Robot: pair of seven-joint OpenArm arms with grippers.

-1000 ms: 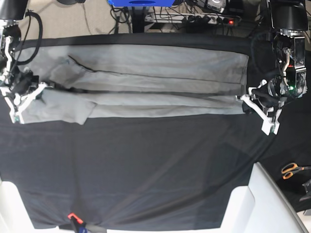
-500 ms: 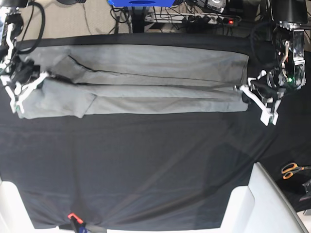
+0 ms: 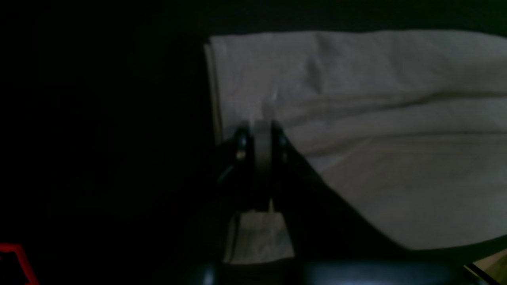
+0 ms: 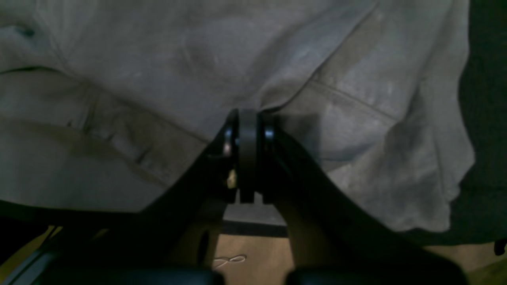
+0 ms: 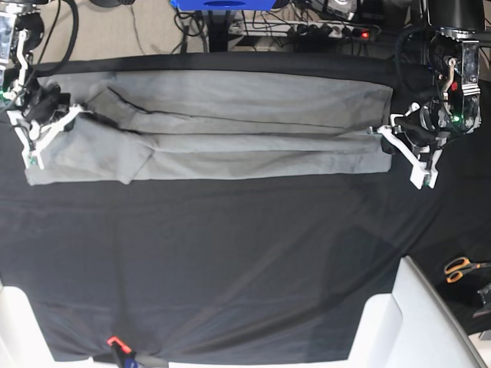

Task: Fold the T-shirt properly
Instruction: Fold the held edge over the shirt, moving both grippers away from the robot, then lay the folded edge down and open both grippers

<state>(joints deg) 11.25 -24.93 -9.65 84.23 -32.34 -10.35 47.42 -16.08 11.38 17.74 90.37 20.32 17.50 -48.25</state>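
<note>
The grey T-shirt (image 5: pixel 230 126) lies as a long folded band across the far part of the black cloth (image 5: pixel 230 253), a sleeve flap at its left end. My left gripper (image 5: pixel 382 133), at the base view's right, is shut on the T-shirt's edge at the band's right end; the left wrist view shows its tips (image 3: pixel 261 127) pinching a grey fold (image 3: pixel 356 118). At the base view's left, my right gripper (image 5: pixel 70 116) is shut on the T-shirt near the sleeve. The right wrist view shows those tips (image 4: pixel 247 115) clamped on a raised fold of cloth (image 4: pixel 158 59).
Orange-handled scissors (image 5: pixel 459 268) lie off the table at the right. White moulded parts stand at the front corners (image 5: pixel 403 314) (image 5: pixel 19 326). A small red clip (image 5: pixel 115 341) sits at the front edge. Cables and a power strip (image 5: pixel 307 31) lie behind the table.
Both grippers have moved toward the table's far edge, carrying the T-shirt's near edge with them. The folded band is narrower and its near edge straighter.
</note>
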